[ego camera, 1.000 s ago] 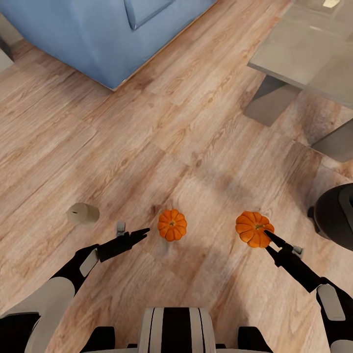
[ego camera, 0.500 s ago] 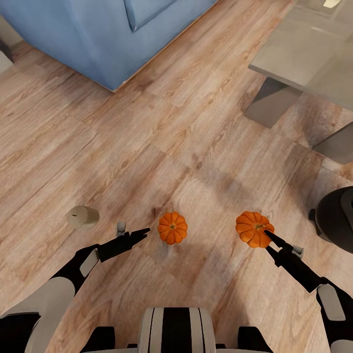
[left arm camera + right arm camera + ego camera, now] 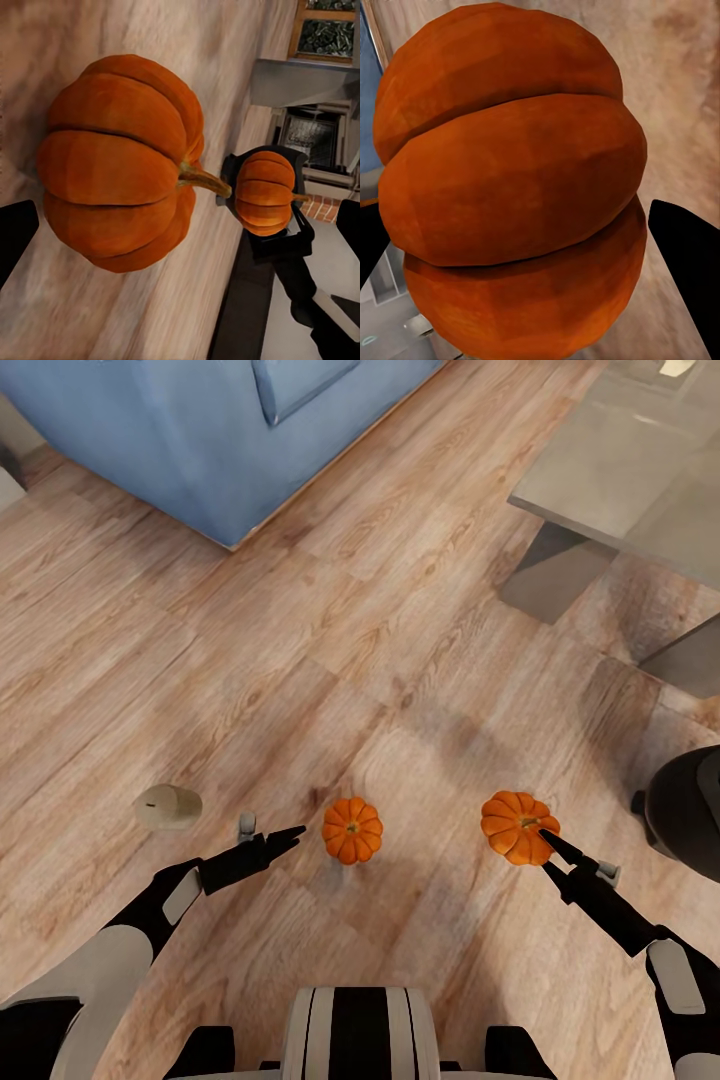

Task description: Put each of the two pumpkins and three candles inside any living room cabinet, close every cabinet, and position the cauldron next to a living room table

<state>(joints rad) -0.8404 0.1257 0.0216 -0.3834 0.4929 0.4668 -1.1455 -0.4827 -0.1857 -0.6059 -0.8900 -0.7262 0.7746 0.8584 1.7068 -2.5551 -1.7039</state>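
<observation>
Both pumpkins sit on the wood floor [image 3: 300, 660]. Left hand [image 3: 290, 834] is spread open, just beside the left pumpkin [image 3: 351, 830], not touching. Right hand [image 3: 552, 850] is spread open around the right pumpkin [image 3: 514, 826]. A candle [image 3: 167, 807] lies to the left.

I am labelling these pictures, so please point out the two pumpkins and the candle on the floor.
left pumpkin [image 3: 351, 830], head view, on its ribbed top beside the stem.
right pumpkin [image 3: 512, 825], head view, on its upper orange ribs.
candle [image 3: 168, 807], head view, on the middle of its tan side.
</observation>
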